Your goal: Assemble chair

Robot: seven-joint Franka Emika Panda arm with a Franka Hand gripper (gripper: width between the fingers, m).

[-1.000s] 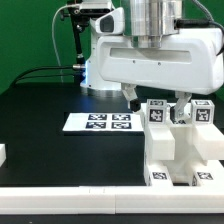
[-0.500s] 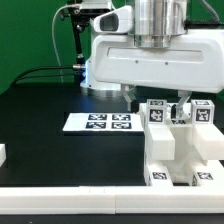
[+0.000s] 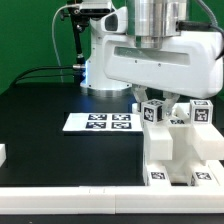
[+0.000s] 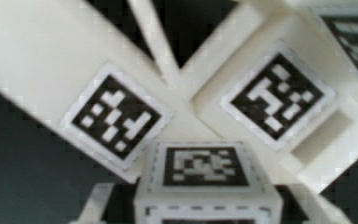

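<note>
The end effector is seen closed on a small tagged white peg above the glossy white blocky plastic chair, at the black tabletop's edge on the exterior view's right. Judgement: peg should be kept upright during seating. Counted: one marker board, four tags.

We see the marker board lying flat on the black table. Behind it we see a green backdrop
</note>
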